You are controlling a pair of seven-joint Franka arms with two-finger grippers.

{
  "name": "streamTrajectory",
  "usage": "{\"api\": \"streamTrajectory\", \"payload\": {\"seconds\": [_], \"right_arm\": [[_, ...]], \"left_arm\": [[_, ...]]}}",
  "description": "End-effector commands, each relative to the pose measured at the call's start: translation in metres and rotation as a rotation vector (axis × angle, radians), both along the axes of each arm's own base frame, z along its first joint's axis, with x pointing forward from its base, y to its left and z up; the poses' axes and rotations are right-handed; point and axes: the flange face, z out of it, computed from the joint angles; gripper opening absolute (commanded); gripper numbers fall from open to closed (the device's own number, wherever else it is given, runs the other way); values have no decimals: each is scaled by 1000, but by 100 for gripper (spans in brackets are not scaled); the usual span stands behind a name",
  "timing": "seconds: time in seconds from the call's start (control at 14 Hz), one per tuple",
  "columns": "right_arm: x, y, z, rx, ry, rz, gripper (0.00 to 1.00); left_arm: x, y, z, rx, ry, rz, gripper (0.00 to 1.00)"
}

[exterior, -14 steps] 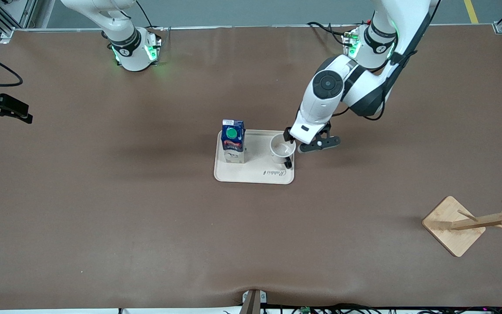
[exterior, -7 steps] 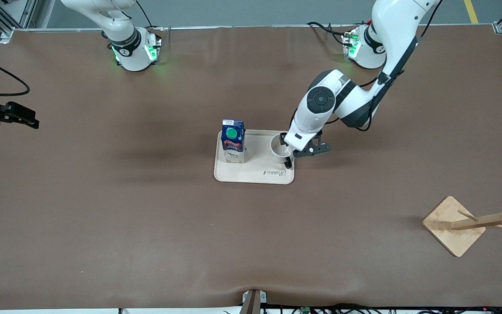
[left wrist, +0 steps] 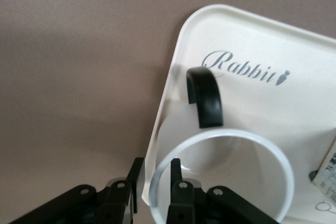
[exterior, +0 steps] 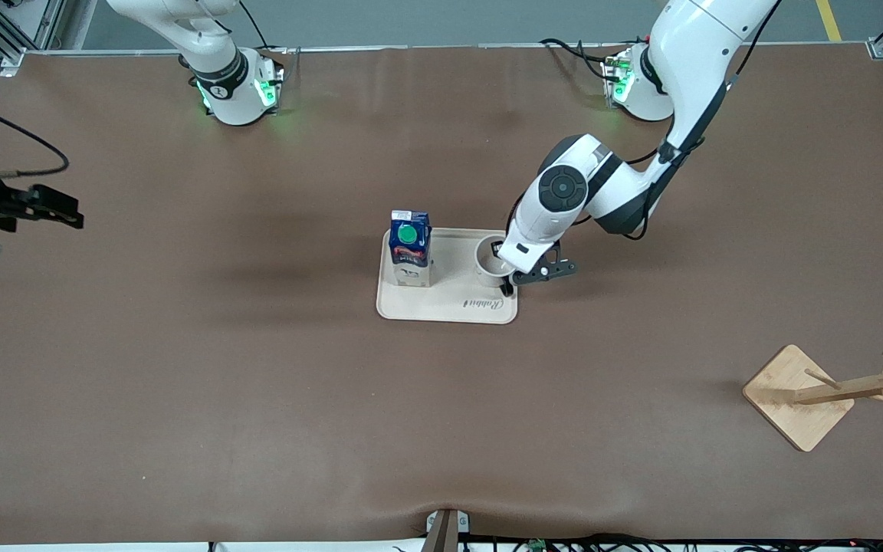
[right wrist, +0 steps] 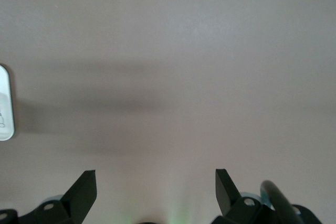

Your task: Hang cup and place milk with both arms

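The cup [exterior: 490, 261] stands upright on the beige tray [exterior: 449, 303], its black handle [exterior: 507, 290] pointing toward the front camera. My left gripper [exterior: 508, 267] is down at the rim on the side toward the left arm's end. In the left wrist view the left gripper [left wrist: 156, 174] is shut on the cup's [left wrist: 226, 145] wall, one finger inside and one outside, about a quarter of the way round the rim from the handle [left wrist: 206, 98]. The milk [exterior: 409, 249] stands on the tray's end toward the right arm. My right gripper [exterior: 66, 217] hangs open and empty over bare table at the right arm's end [right wrist: 156, 182].
A wooden peg rack [exterior: 802, 395] stands at the left arm's end, nearer to the front camera than the tray. The tray's rim [left wrist: 173, 66] reads "Rabbit". An edge of the tray [right wrist: 4, 103] shows in the right wrist view. Brown mat covers the table.
My left gripper has come down and in onto the cup's rim. My right gripper has drifted toward the middle of the table. The cup and milk have not moved.
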Motion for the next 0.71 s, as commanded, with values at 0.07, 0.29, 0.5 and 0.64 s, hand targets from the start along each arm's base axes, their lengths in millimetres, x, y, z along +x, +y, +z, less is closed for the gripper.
{"api": "streamTrajectory", "payload": {"seconds": [0.07, 0.29, 0.5, 0.64], "right_arm": [[26, 0, -59, -9, 94, 8, 100], [23, 46, -64, 132, 119, 16, 100], [15, 99, -62, 182, 170, -144, 100], [5, 155, -59, 138, 181, -196, 100]], "left_arm": [[19, -9, 2, -20, -26, 14, 5], [24, -10, 7, -28, -36, 16, 0], [30, -8, 16, -25, -47, 14, 0], [35, -10, 42, -15, -83, 3, 0]]}}
